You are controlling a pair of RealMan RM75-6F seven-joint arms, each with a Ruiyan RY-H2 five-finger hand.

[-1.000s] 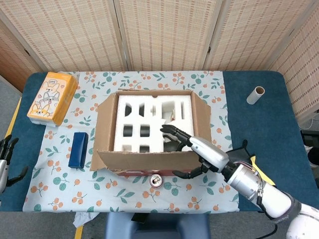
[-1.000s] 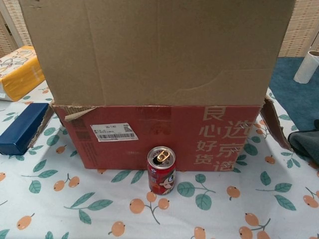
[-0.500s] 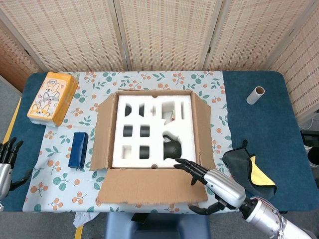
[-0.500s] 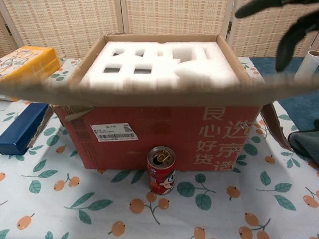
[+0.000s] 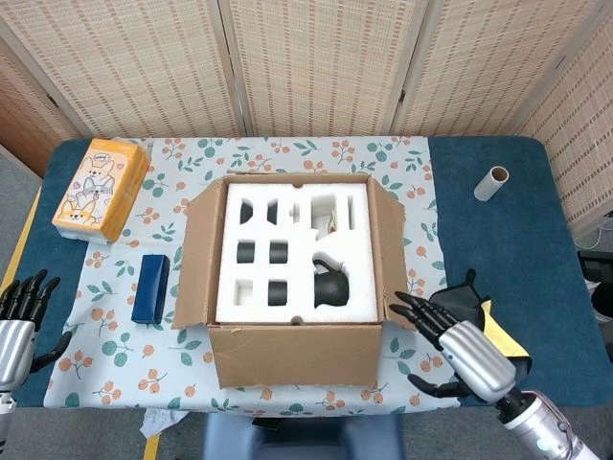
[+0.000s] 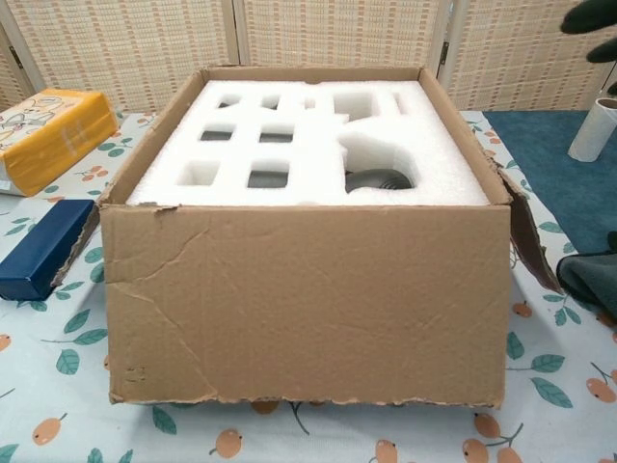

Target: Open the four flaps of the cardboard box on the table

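One cardboard box (image 5: 292,278), one tissue pack (image 5: 100,188), one blue case (image 5: 150,287), one cardboard tube (image 5: 491,182) — and two hands — left hand (image 5: 16,326), right hand (image 5: 462,351).

Foam insert (image 5: 287,254) sits in the cardboard box (image 5: 292,355), tissue pack (image 5: 100,188) left, tube (image 5: 491,182) right

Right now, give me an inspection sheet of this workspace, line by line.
Surface: table under blue cover, with floral cloth in the middle.
Job's things: cardboard box open; near flap hangs down the front; white foam insert exposed, holding a dark teapot.
Clutter: orange tissue pack, blue box, cardboard tube, dark and yellow cloth.
Hands: left hand and right hand both empty, fingers spread.
Cables: wires on the right arm, a white one at the right edge.
Surroundings: woven screen panels behind.
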